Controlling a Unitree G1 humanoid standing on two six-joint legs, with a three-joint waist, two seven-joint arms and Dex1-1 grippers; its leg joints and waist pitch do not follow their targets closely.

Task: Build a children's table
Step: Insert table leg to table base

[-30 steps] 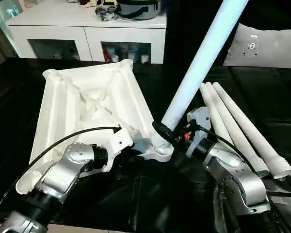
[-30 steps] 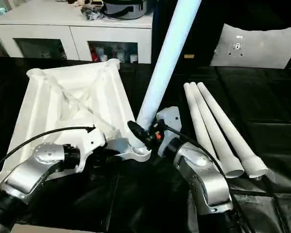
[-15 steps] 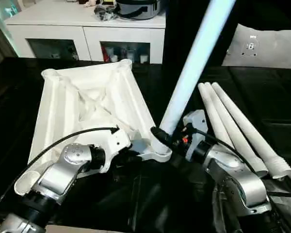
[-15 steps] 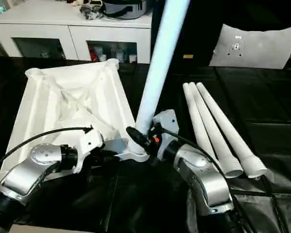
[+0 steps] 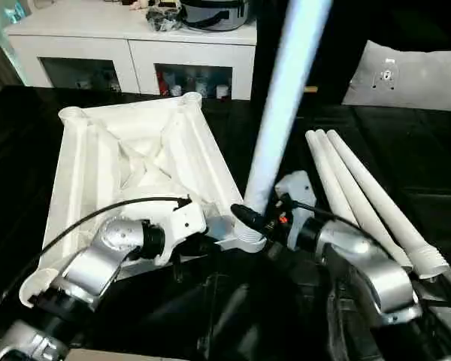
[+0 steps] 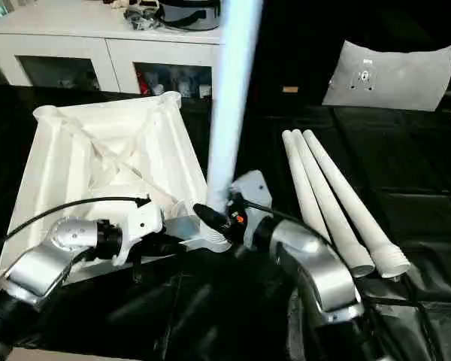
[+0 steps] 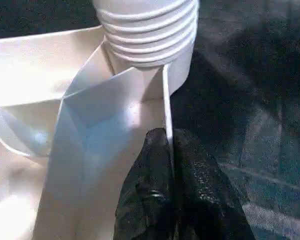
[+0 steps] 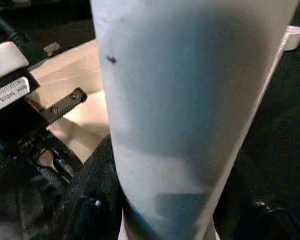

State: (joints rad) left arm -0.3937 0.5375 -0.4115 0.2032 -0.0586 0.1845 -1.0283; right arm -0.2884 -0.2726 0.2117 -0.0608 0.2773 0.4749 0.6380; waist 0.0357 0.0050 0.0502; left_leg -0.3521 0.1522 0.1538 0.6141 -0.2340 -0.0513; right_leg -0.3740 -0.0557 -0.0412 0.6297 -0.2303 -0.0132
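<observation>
The children's table top (image 5: 135,162) lies upside down on a black-covered surface (image 5: 406,150), ribbed underside facing up, on the left of the scene. At its near right corner socket (image 5: 244,237), one long white leg (image 5: 282,113) stands nearly upright, its ribbed base seated at the socket and its length rising out of the picture's top. The right gripper (image 5: 257,219) holds this leg low down, just above the socket, with black fingers (image 8: 97,200) wrapped on either side of the shaft. The left gripper (image 5: 203,242) reaches in from the near left and pinches the thin wall of the top beside the same corner; in the left wrist view its fingers (image 7: 155,200) are closed tight on that white edge just below the ribbed base. Three more legs (image 5: 368,195) lie side by side on the black cover to the right, well apart from the top. A white cabinet (image 5: 135,53) with shelves stands at the far side.
</observation>
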